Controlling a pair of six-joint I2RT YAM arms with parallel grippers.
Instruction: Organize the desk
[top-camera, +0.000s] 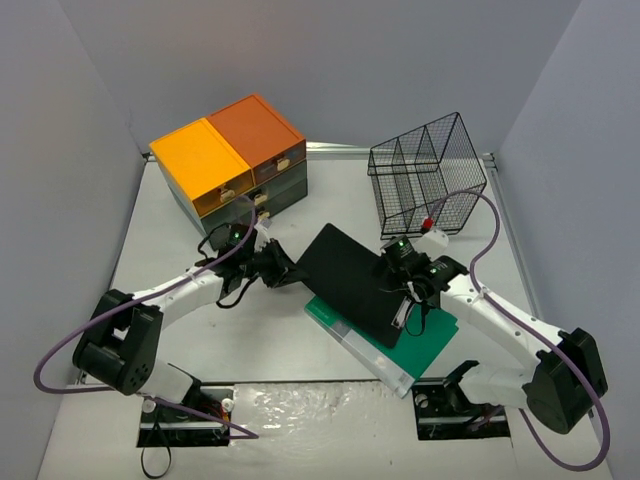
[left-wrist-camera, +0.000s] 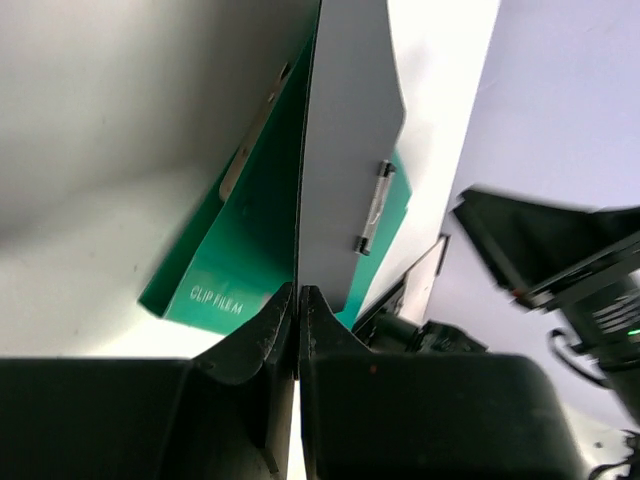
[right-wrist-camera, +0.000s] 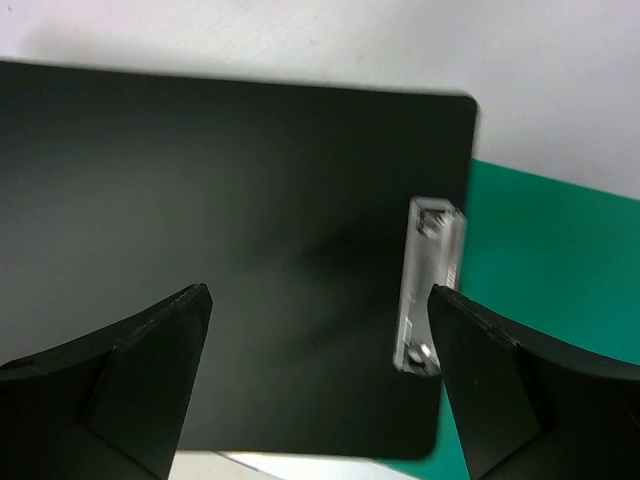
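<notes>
A black board (top-camera: 345, 275) is tilted over a green clip file (top-camera: 432, 342), mid desk (top-camera: 150, 265).
Its edge is pinched by the left gripper (left-wrist-camera: 297, 300); the right gripper (right-wrist-camera: 318, 305) is spread wide at the clear clip (right-wrist-camera: 432, 285); wire basket (top-camera: 425, 180) and drawer chest (top-camera: 235, 160) are set behind.

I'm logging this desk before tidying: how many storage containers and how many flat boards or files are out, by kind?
Drawer chest: 1
Wire basket: 1
Black clipboard: 1
Green clip file: 1
Total: 4
</notes>
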